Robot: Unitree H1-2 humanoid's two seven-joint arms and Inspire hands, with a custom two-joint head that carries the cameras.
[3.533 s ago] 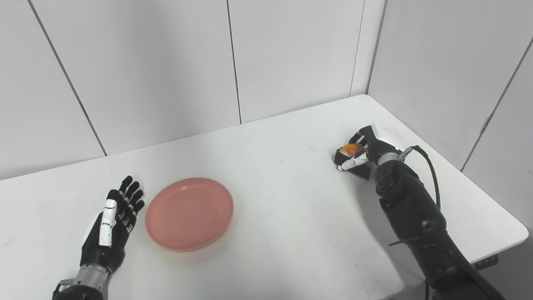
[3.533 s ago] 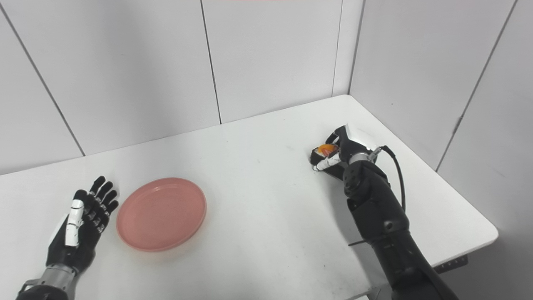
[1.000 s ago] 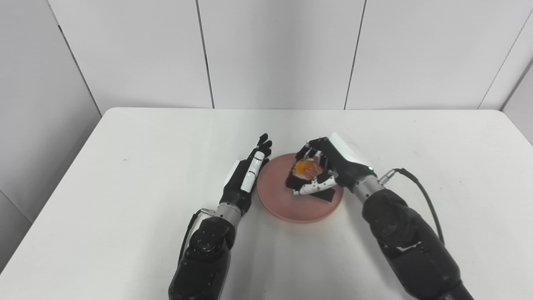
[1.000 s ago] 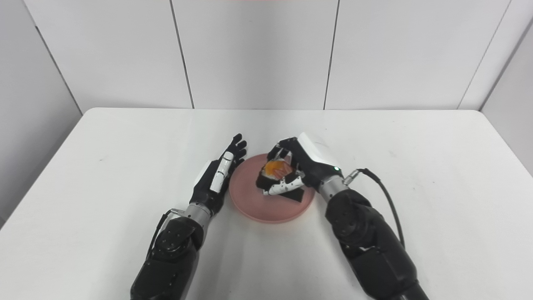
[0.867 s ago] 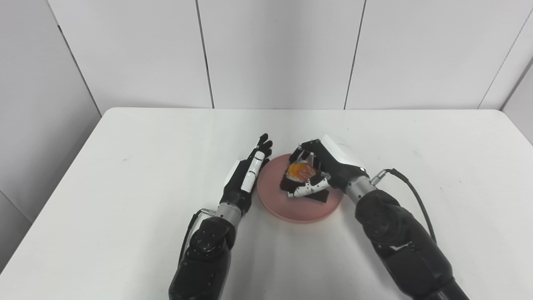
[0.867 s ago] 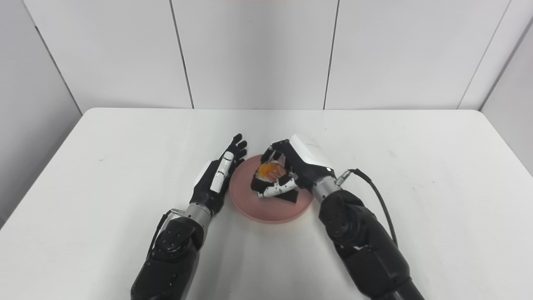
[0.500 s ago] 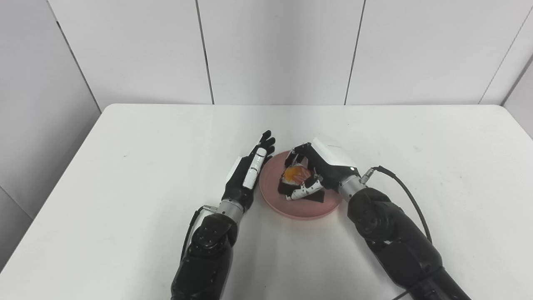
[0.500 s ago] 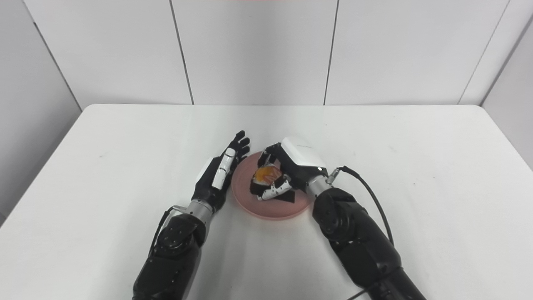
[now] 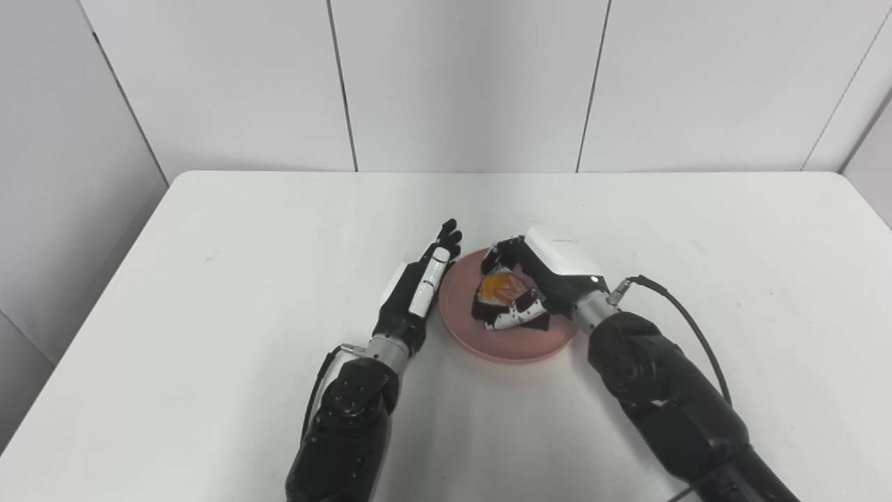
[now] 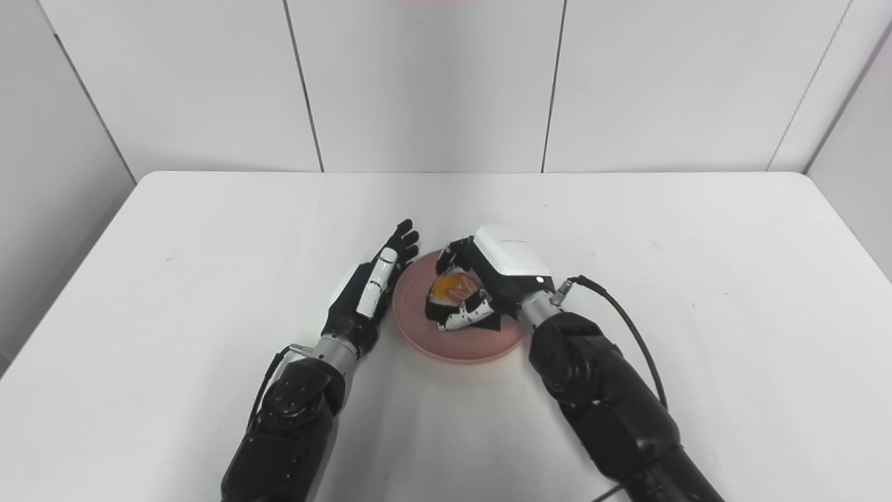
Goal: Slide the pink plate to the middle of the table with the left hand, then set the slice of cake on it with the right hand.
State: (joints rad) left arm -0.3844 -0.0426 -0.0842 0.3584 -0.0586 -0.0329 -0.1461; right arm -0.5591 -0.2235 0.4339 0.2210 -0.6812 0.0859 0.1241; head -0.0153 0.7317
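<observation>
The pink plate (image 9: 463, 328) lies near the middle of the white table (image 9: 209, 293). My right hand (image 9: 540, 282) is over the plate, shut on the slice of cake (image 9: 503, 287), a dark piece with an orange top. The cake sits low, at or just above the plate's surface; I cannot tell if it touches. My left hand (image 9: 418, 289) lies flat and open along the plate's left rim, fingers straight and pointing away from me. In the right eye view the plate (image 10: 418, 328), the cake (image 10: 453, 287) and both hands (image 10: 369, 289) (image 10: 498, 272) stand the same way.
Grey wall panels (image 9: 460, 84) close the far side of the table. A black cable (image 9: 686, 328) loops from my right wrist over the table on the right.
Since 3.5 s ago the plate has stayed in place and my right hand has carried the cake onto it. In the last second the hand has sunk slightly; the camera shifted.
</observation>
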